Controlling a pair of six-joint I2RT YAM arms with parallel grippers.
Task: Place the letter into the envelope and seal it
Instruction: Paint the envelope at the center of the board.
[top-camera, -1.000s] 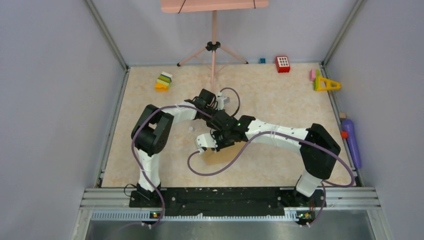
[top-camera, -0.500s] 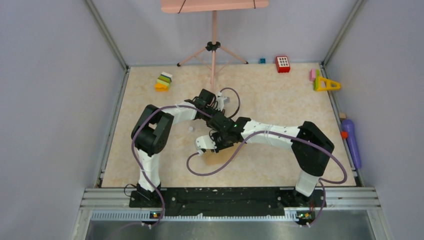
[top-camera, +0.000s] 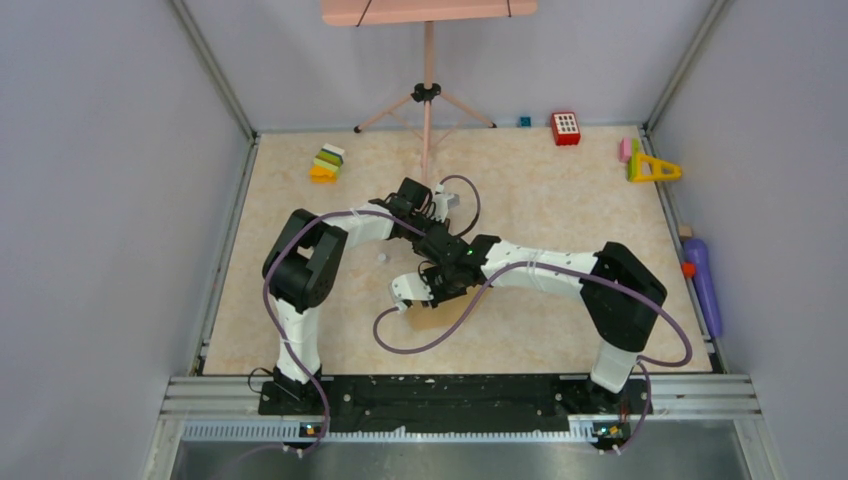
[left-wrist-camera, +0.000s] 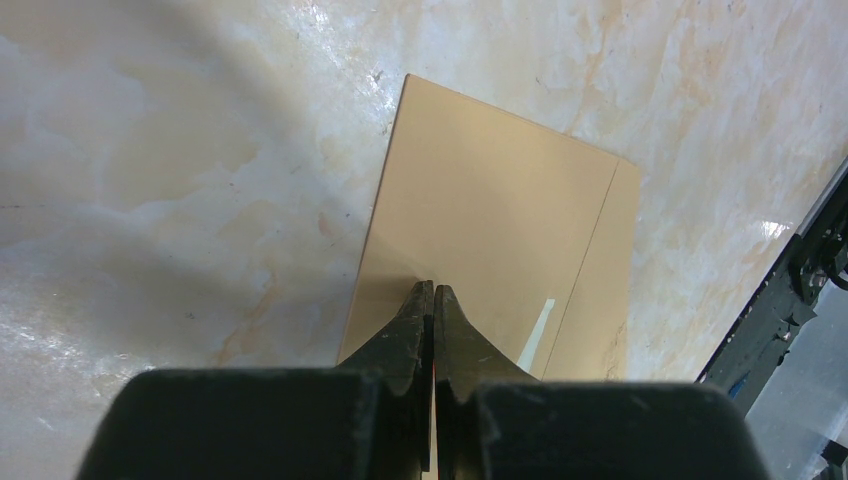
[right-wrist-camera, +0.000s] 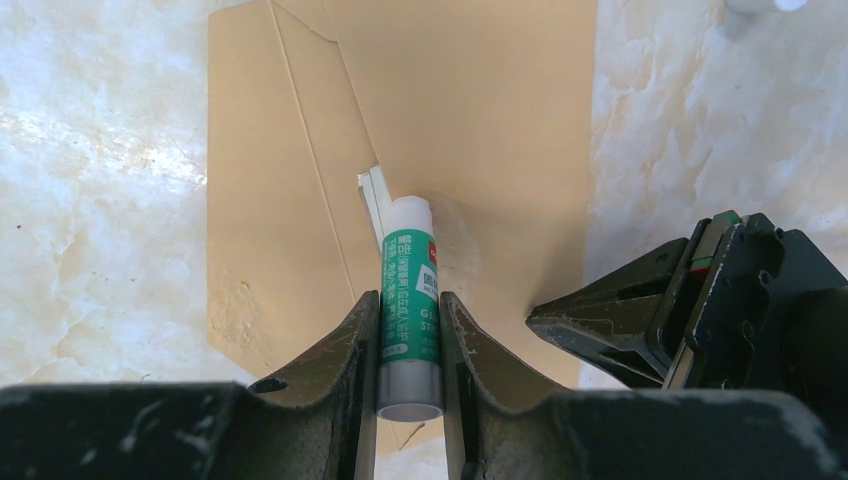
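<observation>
Worktop (top-camera: 560, 210) is a beige marbled slab, and most of the junk sits out at its far rim. There's a pink tripod (top-camera: 427, 100) back centre, a stack of coloured blocks (top-camera: 327, 163) far left, and a red block (top-camera: 565, 128) and yellow triangle (top-camera: 653, 168) far right, all well apart from the action. From the top camera the two arms cross over the middle with a purple cable (top-camera: 400, 345) looping in front. Together they hide nearly all of the envelope (left-wrist-camera: 490, 200), and only a brown corner peeks out below them. The wrist cams fix that: it lies flat on the worktop, seamed side up. Left pincer (left-wrist-camera: 433, 292) is squeezed fully together, tips down on the envelope near one edge. Right pincer (right-wrist-camera: 408, 300) is clamped narrow around a green-and-white glue stick (right-wrist-camera: 409, 250), whose white end rests on the paper by a diagonal seam. Right there a pale sliver of what looks like the letter (right-wrist-camera: 372, 200) pokes out from under the brown paper.
</observation>
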